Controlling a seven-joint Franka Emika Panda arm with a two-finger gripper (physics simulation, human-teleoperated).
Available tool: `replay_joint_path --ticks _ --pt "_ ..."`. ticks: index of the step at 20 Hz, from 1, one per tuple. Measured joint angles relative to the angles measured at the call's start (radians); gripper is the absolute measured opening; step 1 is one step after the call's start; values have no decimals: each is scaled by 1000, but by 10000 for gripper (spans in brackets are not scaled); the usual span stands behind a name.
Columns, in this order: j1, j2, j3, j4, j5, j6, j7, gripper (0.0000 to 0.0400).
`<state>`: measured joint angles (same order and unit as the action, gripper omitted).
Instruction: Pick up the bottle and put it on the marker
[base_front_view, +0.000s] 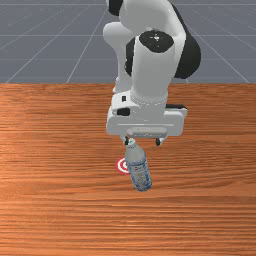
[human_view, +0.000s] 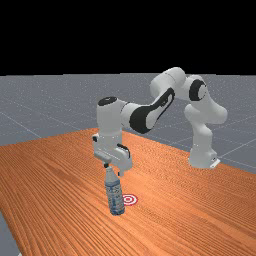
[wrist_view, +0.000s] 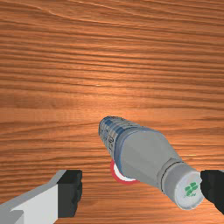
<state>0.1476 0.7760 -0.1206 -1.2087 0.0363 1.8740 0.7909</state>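
**My gripper (base_front_view: 142, 142) gapes wide, the bottle (base_front_view: 138, 167) uncaught**

The bottle leans, its base beside the marker (human_view: 129, 199). I judge it light, smooth and slippery, with walls that may give. I'd grip squarely below the shoulder (wrist_view: 146, 153), gently, rather than by the cap (wrist_view: 187, 191), just by one fingertip (wrist_view: 212, 190).

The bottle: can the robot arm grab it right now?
Maybe, after a little shift. The fingers stand wide apart and nothing seems to block them, but the bottle has its cap close by one finger, not midway. The arm may need to slide over first.
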Motion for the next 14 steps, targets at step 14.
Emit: replay_joint_path --ticks 14 --pt "9 -11 3 8 -2 -64 2 400"
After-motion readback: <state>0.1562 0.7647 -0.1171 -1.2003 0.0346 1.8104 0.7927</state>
